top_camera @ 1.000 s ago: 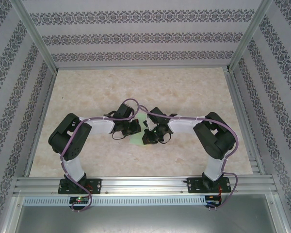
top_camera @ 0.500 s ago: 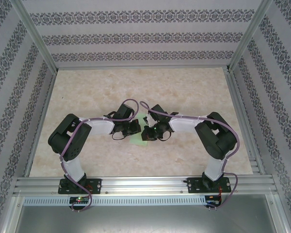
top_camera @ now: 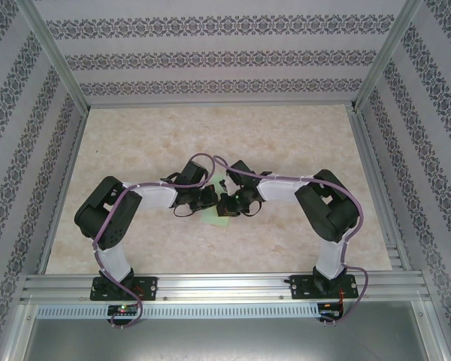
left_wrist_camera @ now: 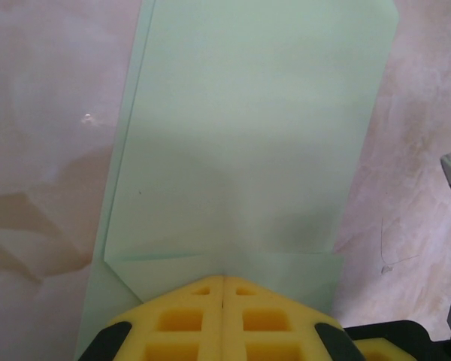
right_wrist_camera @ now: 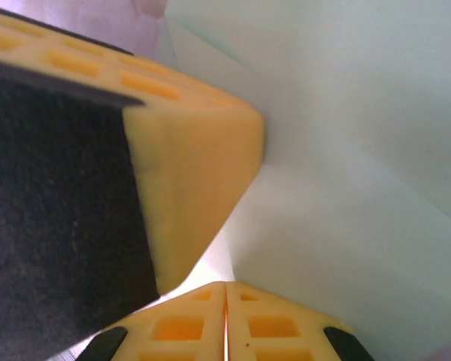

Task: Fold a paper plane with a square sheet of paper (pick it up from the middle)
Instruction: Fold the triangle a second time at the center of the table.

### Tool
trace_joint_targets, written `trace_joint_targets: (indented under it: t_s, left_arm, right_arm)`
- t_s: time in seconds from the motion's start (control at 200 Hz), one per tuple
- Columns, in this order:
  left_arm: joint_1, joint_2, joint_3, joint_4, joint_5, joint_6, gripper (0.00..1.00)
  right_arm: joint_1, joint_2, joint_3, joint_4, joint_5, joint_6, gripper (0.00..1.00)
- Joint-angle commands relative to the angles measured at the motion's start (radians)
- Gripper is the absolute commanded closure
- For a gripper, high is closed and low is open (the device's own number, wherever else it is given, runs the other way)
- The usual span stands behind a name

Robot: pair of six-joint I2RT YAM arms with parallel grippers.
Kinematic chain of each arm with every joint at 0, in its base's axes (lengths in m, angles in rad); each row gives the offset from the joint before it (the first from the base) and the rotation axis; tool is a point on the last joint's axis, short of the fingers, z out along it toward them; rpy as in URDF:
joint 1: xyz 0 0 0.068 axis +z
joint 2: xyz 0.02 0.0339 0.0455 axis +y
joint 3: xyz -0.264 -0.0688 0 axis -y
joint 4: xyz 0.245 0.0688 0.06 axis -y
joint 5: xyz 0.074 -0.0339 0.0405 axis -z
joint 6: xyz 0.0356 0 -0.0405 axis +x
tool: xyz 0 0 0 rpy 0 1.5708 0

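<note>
The square sheet of paper point(top_camera: 210, 219) is pale green and lies at the table's middle, mostly hidden under both grippers. From the left wrist the sheet point(left_wrist_camera: 248, 135) lies flat with a folded flap across its near end. My left gripper point(left_wrist_camera: 224, 277) is shut, its yellow tips resting on that flap. My right gripper point(right_wrist_camera: 226, 283) is shut too, tips down against the paper point(right_wrist_camera: 346, 188) beside a crease, close to one of the left gripper's fingers point(right_wrist_camera: 188, 165). From above, the left gripper point(top_camera: 214, 200) and the right gripper point(top_camera: 225, 204) almost touch tip to tip. No finished paper plane is in view.
The marbled beige table point(top_camera: 286, 143) is boxed in by patterned walls and aluminium posts. A metal rail point(top_camera: 225, 284) along the near edge carries both arm bases. Purple cables loop over the wrists.
My right gripper has slid a little across the paper toward the table's far edge. The left gripper has stayed put.
</note>
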Motion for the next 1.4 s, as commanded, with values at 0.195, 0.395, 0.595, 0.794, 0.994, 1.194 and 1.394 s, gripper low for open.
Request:
trace_joint_targets:
  t_s: [0.195,0.395,0.595,0.794,0.994,1.194,1.394]
  left_arm:
    - [-0.013,0.039,-0.050,-0.088,-0.076,-0.014,0.96]
    - [-0.012,0.038,-0.050,-0.096,-0.087,-0.021,0.96]
    - [-0.012,0.037,-0.046,-0.098,-0.084,-0.023,0.96]
    - [-0.013,0.040,-0.038,-0.097,-0.077,-0.021,0.96]
    - [-0.012,0.037,-0.036,-0.092,-0.070,-0.023,0.96]
    - [-0.012,0.039,-0.040,-0.078,-0.061,-0.026,0.96]
    - [-0.012,0.034,-0.047,-0.075,-0.064,-0.029,0.96]
  right_arm:
    - [0.006,0.006,-0.025,-0.031,0.011,-0.030,0.92]
    - [0.012,-0.047,-0.110,-0.059,0.002,-0.053,0.93]
    - [0.022,-0.127,-0.199,-0.076,-0.042,-0.077,0.92]
    - [0.010,-0.192,-0.193,-0.086,-0.021,-0.081,0.92]
    - [-0.002,-0.189,-0.110,-0.030,0.017,-0.042,0.92]
    - [-0.002,-0.074,-0.031,-0.007,0.055,-0.025,0.92]
    - [-0.001,-0.026,-0.021,0.005,0.051,-0.021,0.92]
